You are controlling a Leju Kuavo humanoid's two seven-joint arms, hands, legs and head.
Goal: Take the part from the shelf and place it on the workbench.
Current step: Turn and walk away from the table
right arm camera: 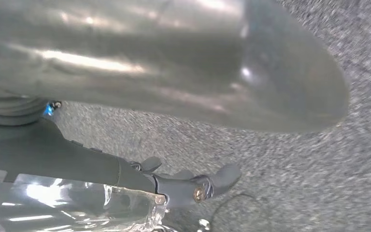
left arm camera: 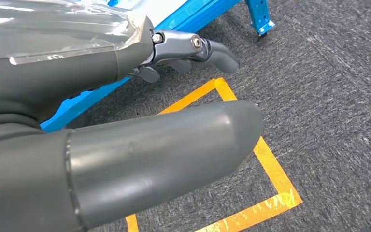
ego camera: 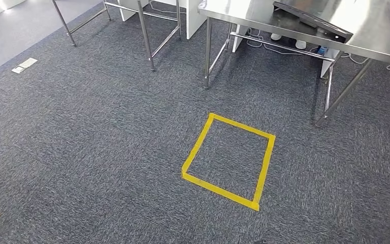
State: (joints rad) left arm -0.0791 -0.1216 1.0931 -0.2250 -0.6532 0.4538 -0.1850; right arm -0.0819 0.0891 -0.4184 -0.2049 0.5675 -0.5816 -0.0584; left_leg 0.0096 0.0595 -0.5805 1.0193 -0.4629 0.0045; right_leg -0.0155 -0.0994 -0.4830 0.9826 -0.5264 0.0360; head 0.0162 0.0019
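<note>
Both hands (left arm camera: 140,145) (right arm camera: 183,63) open and empty.

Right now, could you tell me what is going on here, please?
The robot stands on grey carpet, facing a steel workbench beyond a yellow tape square. Clear plastic covers part of the left robot hand and the right robot hand; both are empty. A blue frame stands near the left one.

floor: grey carpet (ego camera: 81,132) | yellow tape square (ego camera: 228,160) (angled) | steel tables (ego camera: 304,25)
</note>
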